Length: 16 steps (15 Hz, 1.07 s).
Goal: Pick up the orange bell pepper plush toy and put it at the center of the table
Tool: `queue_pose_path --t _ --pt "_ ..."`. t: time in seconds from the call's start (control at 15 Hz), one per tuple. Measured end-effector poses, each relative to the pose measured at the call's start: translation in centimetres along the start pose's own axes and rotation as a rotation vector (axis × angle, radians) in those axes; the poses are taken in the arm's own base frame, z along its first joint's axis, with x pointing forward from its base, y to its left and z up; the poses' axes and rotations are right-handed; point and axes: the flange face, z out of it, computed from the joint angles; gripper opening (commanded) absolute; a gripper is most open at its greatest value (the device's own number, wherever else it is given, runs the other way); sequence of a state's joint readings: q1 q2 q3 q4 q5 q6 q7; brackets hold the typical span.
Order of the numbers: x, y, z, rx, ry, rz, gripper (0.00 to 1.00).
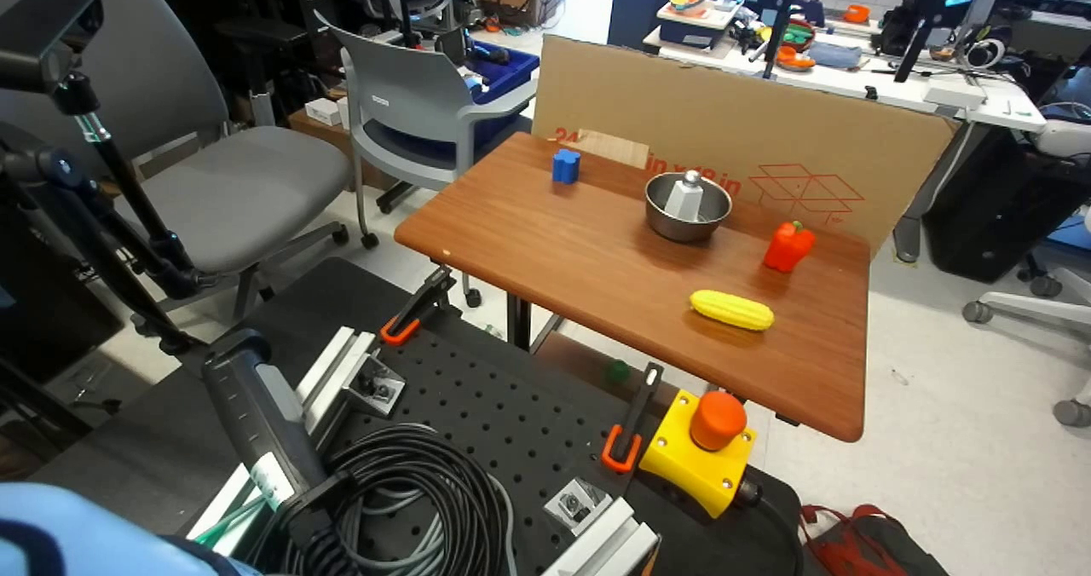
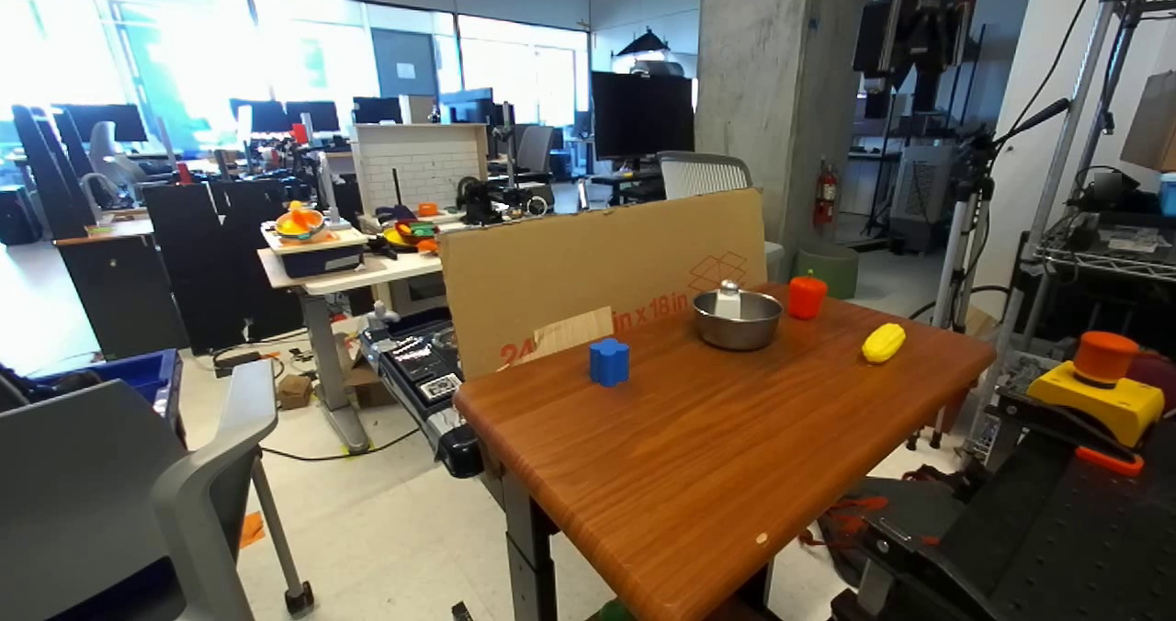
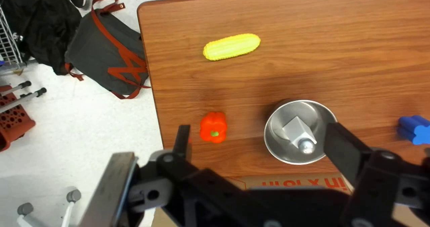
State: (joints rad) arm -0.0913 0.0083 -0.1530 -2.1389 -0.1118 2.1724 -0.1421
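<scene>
Task status: pick and placement are both outstanding. The orange-red, lobed, green-stemmed bell pepper toy (image 3: 213, 126) stands upright near one end of the rectangular, reddish-brown, wood-topped table (image 1: 622, 269), off centre and ungripped. The black two-fingered gripper (image 3: 259, 139) has its fingers spread well apart, clamped on nothing. Grasp, lift, carriage to the middle and release appear to remain. The round, grey metal bowl (image 1: 680, 227), near the toy, contains a pale, angular, round-topped object (image 1: 684, 199); the toy sits outside it

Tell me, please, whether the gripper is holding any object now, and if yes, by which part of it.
Nothing is held: the wrist view shows the gripper open and empty, and the orange bell pepper toy stands on the table.
</scene>
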Motion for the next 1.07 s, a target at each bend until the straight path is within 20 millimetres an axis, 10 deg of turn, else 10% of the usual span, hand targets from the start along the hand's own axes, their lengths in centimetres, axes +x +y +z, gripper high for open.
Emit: queue_pose_path --t 1.07 --pt "11.5 4.3 13.8 -0.039 -0.12 0.03 1.0"
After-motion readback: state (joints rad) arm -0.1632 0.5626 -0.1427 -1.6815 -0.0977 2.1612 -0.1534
